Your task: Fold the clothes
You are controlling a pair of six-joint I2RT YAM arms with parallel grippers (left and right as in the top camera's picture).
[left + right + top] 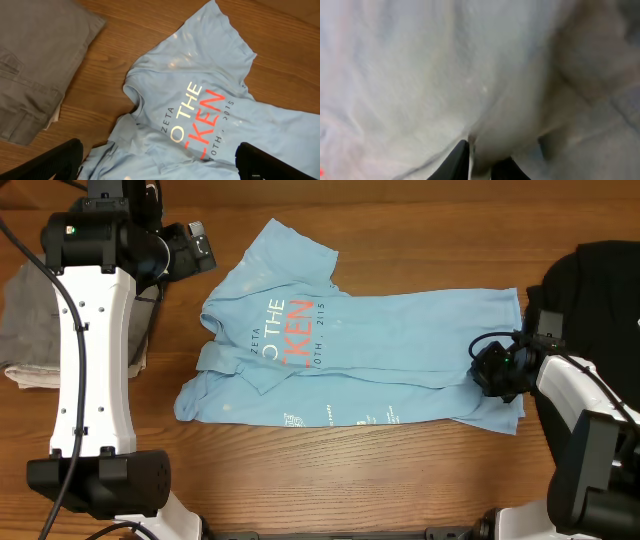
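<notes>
We see a light blue T-shirt (400, 330) printed with orange-red, white and dark blue lettering (290, 330), with small white print near one edge. The desk (400, 470) is brown with a wood grain. We find a plain grey garment (25, 330) and a black garment (600, 270). The left arm (90, 350) and right arm (590, 410) are white with black joints; the left pincer (160, 165) and right pincer (485, 162) are black

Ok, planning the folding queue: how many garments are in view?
3: the light blue T-shirt spread mid-table, a grey garment folded at the left edge, a black garment at the right edge. Others may be hidden.
</notes>
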